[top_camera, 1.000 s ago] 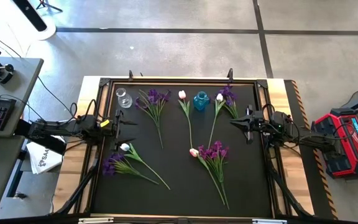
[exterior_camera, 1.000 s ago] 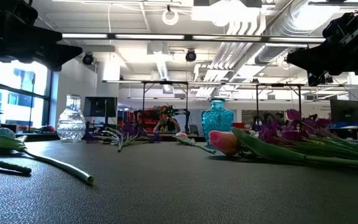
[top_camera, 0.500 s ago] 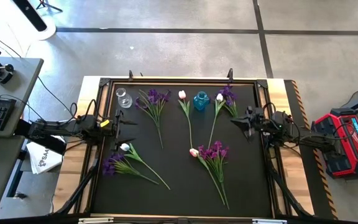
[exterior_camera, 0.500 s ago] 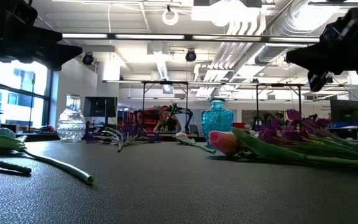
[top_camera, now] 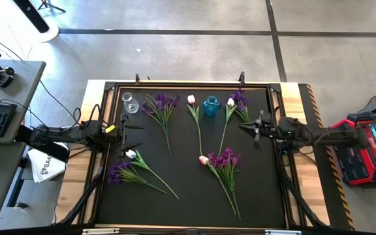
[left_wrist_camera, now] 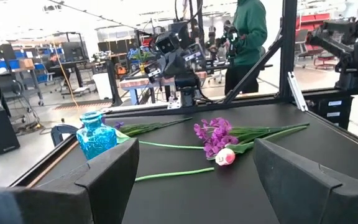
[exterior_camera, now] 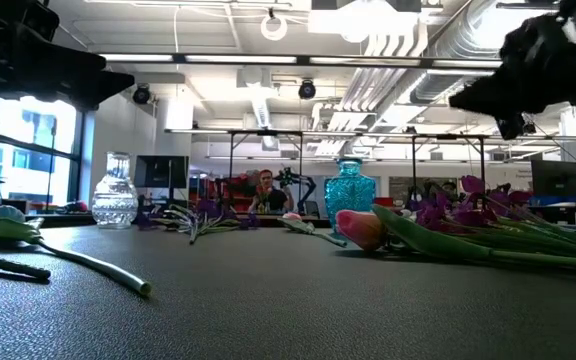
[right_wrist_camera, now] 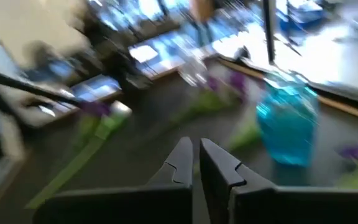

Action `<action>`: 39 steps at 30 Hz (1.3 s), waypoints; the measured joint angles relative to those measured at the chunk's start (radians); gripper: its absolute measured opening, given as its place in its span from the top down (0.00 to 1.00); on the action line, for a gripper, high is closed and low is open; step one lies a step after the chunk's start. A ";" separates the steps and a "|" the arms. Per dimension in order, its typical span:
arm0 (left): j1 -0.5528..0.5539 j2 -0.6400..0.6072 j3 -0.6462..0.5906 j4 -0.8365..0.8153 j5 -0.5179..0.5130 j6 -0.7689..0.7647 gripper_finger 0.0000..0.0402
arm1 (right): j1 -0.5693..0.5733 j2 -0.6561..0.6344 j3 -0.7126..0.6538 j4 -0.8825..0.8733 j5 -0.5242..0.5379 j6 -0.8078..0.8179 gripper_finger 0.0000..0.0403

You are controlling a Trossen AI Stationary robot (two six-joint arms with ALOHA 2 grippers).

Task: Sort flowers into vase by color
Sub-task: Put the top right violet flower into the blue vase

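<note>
- Seen from above, a black mat (top_camera: 188, 196) filled the middle of the frame, with flowers (top_camera: 226, 160) scattered over it.
- Two vases stood along the upper edge: a clear vase (top_camera: 130, 102) at upper left and a blue vase (top_camera: 211, 106) near upper centre.
- Purple sprays and tulips (top_camera: 191, 100) lay flat near the vases; further bunches lay at lower left and lower centre. None stood in a vase yet.
- Our left gripper (top_camera: 130, 128) hung at the mat's left edge, its fingers spread wide and holding nothing.
- Our right gripper (top_camera: 245, 128) hung at the right edge, pointing toward the flowers, its fingers pressed together with nothing between them.
- We judged the flowers light, with thin, bendy stems and soft blooms that crush easily.
- We judged the best hold to be mid-stem, clear of the bloom, with a gentle pinch so the stem neither slips nor kinks.
</note>
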 joint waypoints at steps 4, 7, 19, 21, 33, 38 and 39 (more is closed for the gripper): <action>0.000 0.000 0.000 -0.001 0.000 -0.025 0.25 | 0.034 0.178 0.089 -0.113 0.076 0.068 0.90; 0.000 0.000 0.000 0.000 0.000 -0.051 0.25 | 0.046 0.302 0.132 -0.112 0.050 0.088 0.80; 0.000 0.000 0.000 -0.001 -0.003 -0.050 0.25 | -0.134 0.637 0.407 -0.603 0.224 0.339 0.40; 0.000 0.000 0.000 -0.001 -0.003 -0.051 0.25 | -0.194 0.688 0.425 -0.652 0.218 0.380 0.39; -0.001 0.000 0.000 -0.002 -0.003 -0.051 0.25 | -0.399 0.962 0.421 -0.658 0.040 0.361 0.44; -0.001 0.000 0.000 -0.002 -0.002 -0.051 0.25 | -0.426 1.037 0.421 -0.660 0.027 0.349 0.50; -0.001 0.000 0.000 -0.002 -0.002 -0.051 0.25 | -0.428 1.047 0.423 -0.657 0.022 0.340 0.52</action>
